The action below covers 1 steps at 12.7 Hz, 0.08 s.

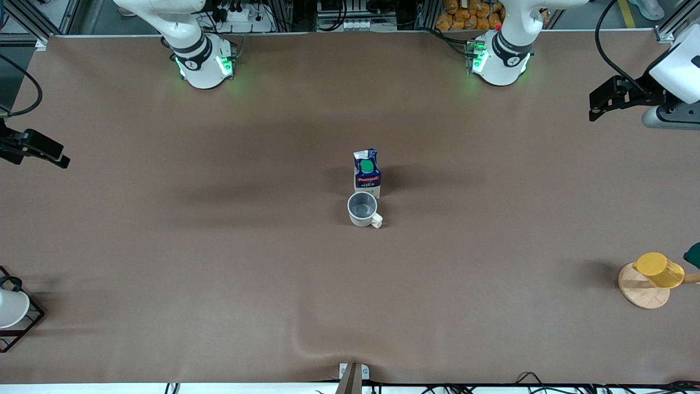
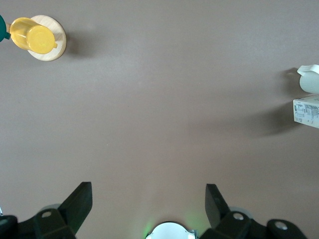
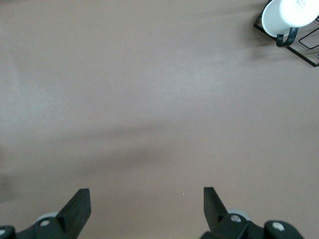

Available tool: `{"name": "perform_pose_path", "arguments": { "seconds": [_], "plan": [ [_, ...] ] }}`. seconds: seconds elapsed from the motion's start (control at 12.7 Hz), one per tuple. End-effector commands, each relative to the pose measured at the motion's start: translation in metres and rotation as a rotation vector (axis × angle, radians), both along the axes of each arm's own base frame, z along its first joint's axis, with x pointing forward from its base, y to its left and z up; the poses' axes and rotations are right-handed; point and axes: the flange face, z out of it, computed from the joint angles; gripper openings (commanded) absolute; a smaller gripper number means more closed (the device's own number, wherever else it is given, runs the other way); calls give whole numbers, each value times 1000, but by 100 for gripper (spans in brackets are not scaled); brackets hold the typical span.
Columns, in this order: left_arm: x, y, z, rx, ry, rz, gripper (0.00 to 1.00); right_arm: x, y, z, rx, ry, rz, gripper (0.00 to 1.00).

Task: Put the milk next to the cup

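Milk (image 1: 367, 173) stands upright, touching the cup (image 1: 363, 209) (already beside it). Left gripper (image 1: 607, 101) hangs open toward the left arm's end, somewhat nearer than the open right gripper (image 1: 46, 150).

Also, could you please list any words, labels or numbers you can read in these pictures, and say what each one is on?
None can be read with certainty.
Milk carton: white lettering on the red label band, too blurred to read.
Milk carton's side in the left wrist view: small print, too small to read.
Cup, yellow plastic cup and white cup: no text visible.
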Motion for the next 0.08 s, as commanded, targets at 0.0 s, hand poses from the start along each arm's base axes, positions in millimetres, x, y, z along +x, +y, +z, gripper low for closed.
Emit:
{"name": "perform_pose_path", "arguments": {
  "seconds": [0.0],
  "plan": [
    [-2, 1, 5, -26, 8, -4, 100, 3, -3, 4, -12, 4, 4, 100]
  ]
}}
